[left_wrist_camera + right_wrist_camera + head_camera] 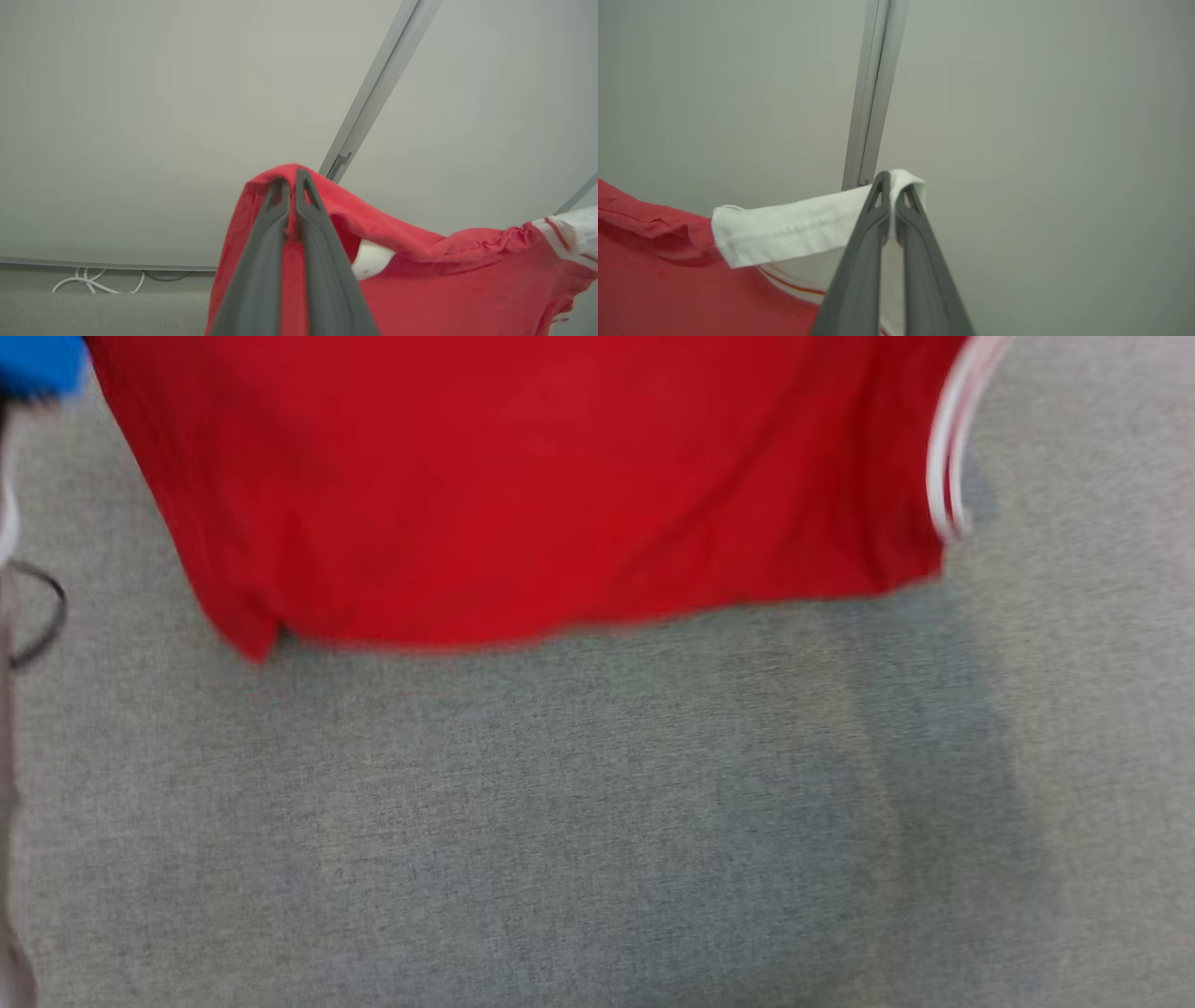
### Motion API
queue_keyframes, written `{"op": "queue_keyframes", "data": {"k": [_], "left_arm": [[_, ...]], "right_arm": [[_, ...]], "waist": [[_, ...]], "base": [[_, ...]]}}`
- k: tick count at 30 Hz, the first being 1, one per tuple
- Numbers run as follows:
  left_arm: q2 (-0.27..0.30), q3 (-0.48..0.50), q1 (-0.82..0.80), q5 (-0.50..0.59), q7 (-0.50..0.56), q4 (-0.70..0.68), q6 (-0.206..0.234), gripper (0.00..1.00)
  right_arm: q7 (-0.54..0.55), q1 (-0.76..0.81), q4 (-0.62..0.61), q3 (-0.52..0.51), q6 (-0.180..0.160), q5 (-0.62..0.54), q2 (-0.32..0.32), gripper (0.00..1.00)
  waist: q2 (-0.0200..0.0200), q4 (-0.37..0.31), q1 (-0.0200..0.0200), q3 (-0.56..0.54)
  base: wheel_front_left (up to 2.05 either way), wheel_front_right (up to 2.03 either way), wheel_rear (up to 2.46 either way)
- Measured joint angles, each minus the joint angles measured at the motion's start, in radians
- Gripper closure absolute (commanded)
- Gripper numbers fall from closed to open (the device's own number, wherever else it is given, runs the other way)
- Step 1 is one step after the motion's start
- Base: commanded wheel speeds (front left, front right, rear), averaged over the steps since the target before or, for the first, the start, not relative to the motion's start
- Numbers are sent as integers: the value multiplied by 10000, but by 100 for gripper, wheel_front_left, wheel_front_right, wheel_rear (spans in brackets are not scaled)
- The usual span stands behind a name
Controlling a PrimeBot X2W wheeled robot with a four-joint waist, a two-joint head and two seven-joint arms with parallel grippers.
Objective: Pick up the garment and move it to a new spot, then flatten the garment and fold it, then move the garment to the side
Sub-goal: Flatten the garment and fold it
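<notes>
The garment (541, 495) is red with white, red-striped trim. It hangs in the air above the grey fabric surface (597, 821), its lower hem free. In the left wrist view my left gripper (293, 182) is shut on a red top edge of the garment (420, 270). In the right wrist view my right gripper (892, 184) is shut on the white trim of the garment (784, 228). The cloth stretches between the two grips.
A blue object (37, 364) sits at the far left corner, and a dark cable (42, 616) loops at the left edge. Behind the grippers stands a pale wall with a metal rail (373, 93). White cables (93, 280) lie at its foot.
</notes>
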Motion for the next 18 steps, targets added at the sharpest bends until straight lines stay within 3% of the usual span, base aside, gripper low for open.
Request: {"op": "queue_keyframes", "data": {"k": [9,14,18], "left_arm": [[-270,-46,-3414,1129,-2383,2071,-734,100],[-368,-121,-3669,1271,-3202,2855,-1141,100],[-397,-408,-2806,1392,-3563,3647,-1321,100]], "right_arm": [[-3365,-3824,2293,-1168,0,-1381,543,100],[-3818,-4004,3135,-1312,-2,-1776,556,100],[-3979,-2829,3812,-813,-2,-1866,554,100]], "waist": [[0,424,-1,720],[0,337,-6,737],[0,172,-6,832]], "base": [[0,0,0],[0,0,0],[0,0,0]]}}
